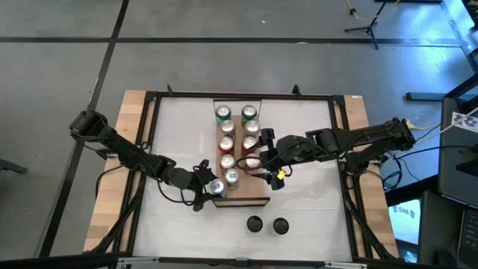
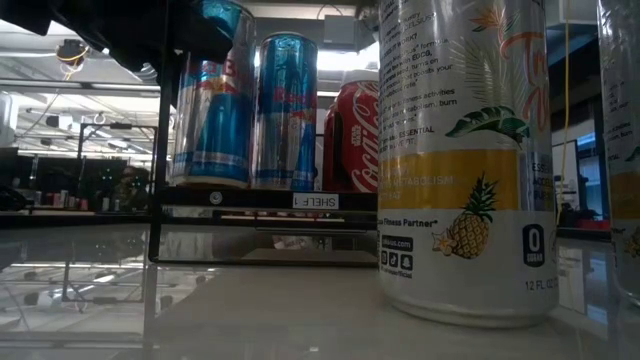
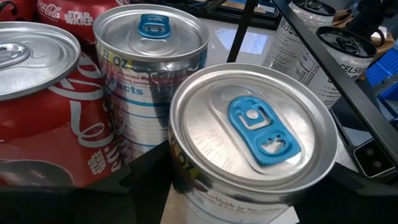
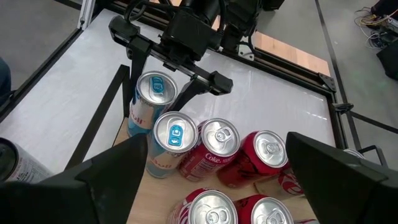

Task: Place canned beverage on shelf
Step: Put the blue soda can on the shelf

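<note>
Left claw (image 4: 166, 70) straddles a blue-tab can (image 4: 154, 93) standing on the shelf (image 1: 250, 196) at its near end, jaws spread, apparently just releasing it. Right claw (image 1: 263, 163) hovers over the red cans (image 1: 252, 160), open, holding nothing.

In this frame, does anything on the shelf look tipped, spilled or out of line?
The two blue-tab cans at the near end are out of line with their row. The cans on the shelf stand upright in two rows; the left gripper straddles the blue-tab can at the row's end, and the right gripper is open above the other row. No spill shows.
</note>
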You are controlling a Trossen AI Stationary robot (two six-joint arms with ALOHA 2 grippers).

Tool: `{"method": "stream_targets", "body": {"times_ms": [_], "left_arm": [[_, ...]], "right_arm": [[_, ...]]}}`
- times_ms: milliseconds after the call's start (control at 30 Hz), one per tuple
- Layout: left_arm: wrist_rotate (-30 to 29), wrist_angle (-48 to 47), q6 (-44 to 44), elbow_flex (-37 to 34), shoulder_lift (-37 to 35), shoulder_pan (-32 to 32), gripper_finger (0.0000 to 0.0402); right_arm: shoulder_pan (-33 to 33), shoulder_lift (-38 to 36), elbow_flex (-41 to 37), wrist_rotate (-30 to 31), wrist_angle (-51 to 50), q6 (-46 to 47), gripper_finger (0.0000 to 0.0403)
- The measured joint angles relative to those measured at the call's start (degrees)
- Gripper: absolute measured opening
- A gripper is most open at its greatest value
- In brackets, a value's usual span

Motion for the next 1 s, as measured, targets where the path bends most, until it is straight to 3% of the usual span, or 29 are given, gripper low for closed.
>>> {"method": "stream_targets", "body": {"times_ms": [433, 767, 1000], "left_arm": [[0.3, 0.0, -0.1, 0.0, 0.0, 0.0, 0.0268], [-0.7, 0.1, 0.4, 0.0, 0.0, 0.0, 0.0333], [-0.7, 0.1, 0.4, 0.0, 0.0, 0.0, 0.0343]], "right_arm": [[0.0, 0.0, 0.0, 0.0, 0.0, 0.0, 0.0376], [0.0, 0.0, 0.0, 0.2, 0.0, 0.0, 0.0376], [0.0, 0.0, 0.0, 0.2, 0.0, 0.0, 0.0376]]}}
